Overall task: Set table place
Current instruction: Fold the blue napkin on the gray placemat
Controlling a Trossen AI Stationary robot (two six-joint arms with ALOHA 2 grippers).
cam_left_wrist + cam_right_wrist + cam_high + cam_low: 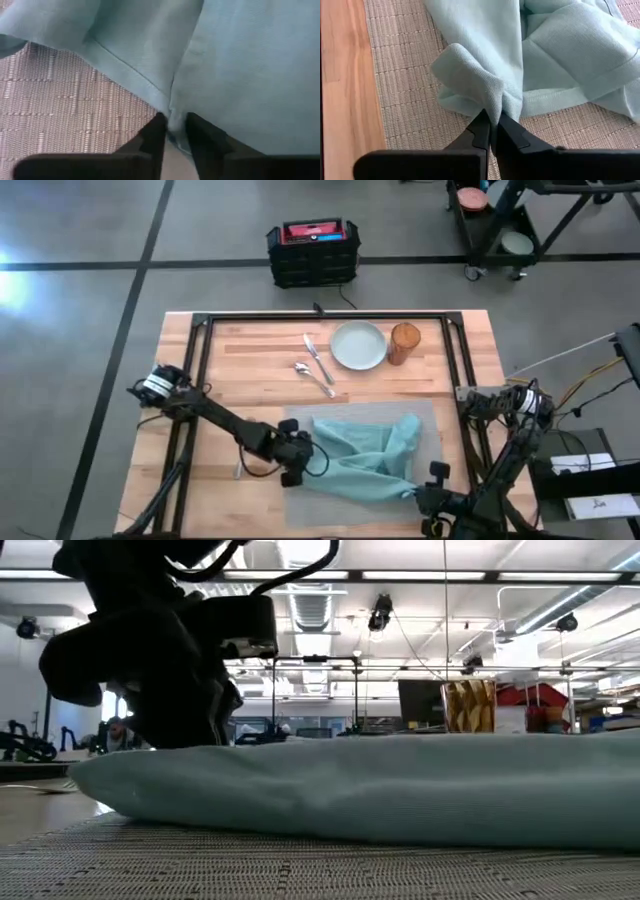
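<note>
A: Entry, taking the placemat (300, 502) as reference. It lies on the near half of the table (250, 340), grey and woven. The teal napkin (365, 455) is spread rumpled across it, with one fold bunched up toward the mat's right edge.

B: Grippers?

A: Left gripper (172, 131) is at the napkin's left edge, over the mat, fingers pinched onto a hem fold of the cloth. Right gripper (491, 131) is at the mat's near right corner, fingers clamped on a gathered corner of the same napkin. Both are grasping the cloth.

B: The rest of the setting?

A: All beyond the mat's far edge, on bare wood. Pale plate (358, 344) sits roughly behind the mat's middle; amber glass (404, 343) just to the right of the plate, upright. Knife (318, 359) lies to the left of the plate, and a spoon (312, 377) lies just nearer the mat than the knife. Something small and silvery lies off the mat's left side by the left arm; I cannot tell what it is.

B: Obstructions?

A: From table height the napkin forms a long low ridge across the mat and blocks most of what lies behind it; only the top of the glass (468, 705) clears it. The left arm fills the upper left of that view. The black frame (330, 317) runs around the table. On the floor past the far edge, well away from the mat, stands a black crate (313, 252) with red contents.
</note>
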